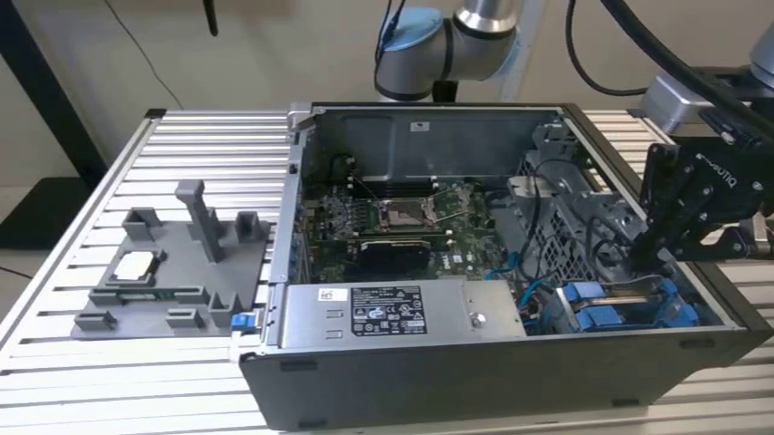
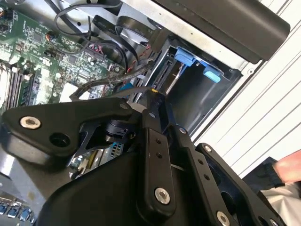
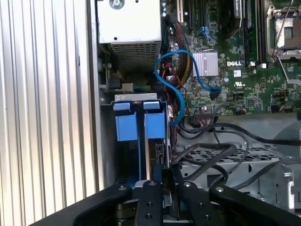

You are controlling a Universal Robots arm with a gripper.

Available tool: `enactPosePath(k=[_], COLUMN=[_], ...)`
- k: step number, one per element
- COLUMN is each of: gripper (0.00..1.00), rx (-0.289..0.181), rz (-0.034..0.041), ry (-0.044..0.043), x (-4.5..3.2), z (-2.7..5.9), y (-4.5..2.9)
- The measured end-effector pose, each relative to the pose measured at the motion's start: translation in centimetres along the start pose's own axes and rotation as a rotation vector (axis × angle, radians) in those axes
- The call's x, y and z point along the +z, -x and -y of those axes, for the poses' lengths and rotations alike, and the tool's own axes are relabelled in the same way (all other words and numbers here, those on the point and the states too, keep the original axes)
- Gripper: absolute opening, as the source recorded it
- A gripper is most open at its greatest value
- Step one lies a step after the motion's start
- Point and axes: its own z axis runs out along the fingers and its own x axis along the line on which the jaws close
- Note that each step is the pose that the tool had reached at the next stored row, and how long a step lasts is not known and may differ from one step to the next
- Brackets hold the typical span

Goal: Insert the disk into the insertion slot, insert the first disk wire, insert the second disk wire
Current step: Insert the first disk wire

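The disk point(image 3: 150, 149), grey in its blue carrier point(image 3: 139, 125), sits down inside the insertion slot point(image 1: 677, 313) at the case's front corner, on the exterior view's right. Its blue tabs point(image 2: 186, 56) and connector end point(image 2: 165, 75) face my gripper point(image 2: 153, 94). The black gripper point(image 1: 653, 258) reaches down into the case right at the disk's end point(image 1: 617, 292), and in the first wrist view its tips point(image 3: 163, 175) meet just behind the carrier. It looks shut on the end of a black sleeved disk wire point(image 2: 94, 85) that runs up to the tips.
The silver power-supply box point(image 1: 387, 313) lies along the case front beside the slot. The green motherboard point(image 1: 400, 222) fills the case floor. A blue cable point(image 3: 181, 80) and loose black cables point(image 3: 221, 150) crowd the space by the bay. A grey fixture point(image 1: 169, 272) stands on the slatted table point(image 1: 72, 362).
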Motion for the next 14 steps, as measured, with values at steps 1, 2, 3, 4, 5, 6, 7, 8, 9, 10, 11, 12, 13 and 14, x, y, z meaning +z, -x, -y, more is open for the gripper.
enactPosePath(k=[1, 2, 3, 4, 5, 6, 7, 8, 9, 10, 11, 12, 13, 14], gripper=[0.19, 0.19, 0.19, 0.19, 0.19, 0.19, 0.19, 0.19, 0.19, 0.19, 0.19, 0.19, 0.19, 0.19], rx=[0.000, 0.000, 0.000, 0.000, 0.000, 0.000, 0.001, 0.001, 0.001, 0.001, 0.001, 0.001, 0.001, 0.001], rz=[-0.0002, -0.0004, -0.0005, -0.0007, -0.0009, -0.0011, -0.0013, -0.0012, -0.0013, -0.0014, -0.0012, -0.0014, -0.0013, -0.0014], ry=[0.0026, 0.0054, 0.0081, 0.0107, 0.0134, 0.0161, 0.0187, 0.0190, 0.0198, 0.0209, 0.0220, 0.0233, 0.0255, 0.0283], x=[0.01, 0.02, 0.04, 0.04, 0.05, 0.06, 0.07, 0.08, 0.08, 0.11, 0.17, 0.22, 0.27, 0.32], z=[0.09, 0.18, 0.27, 0.36, 0.45, 0.55, 0.63, 0.62, 0.62, 0.65, 0.69, 0.76, 0.86, 1.01], y=[-0.01, -0.02, -0.03, -0.04, -0.05, -0.05, -0.06, -0.06, -0.06, -0.06, -0.06, -0.06, -0.06, -0.06])
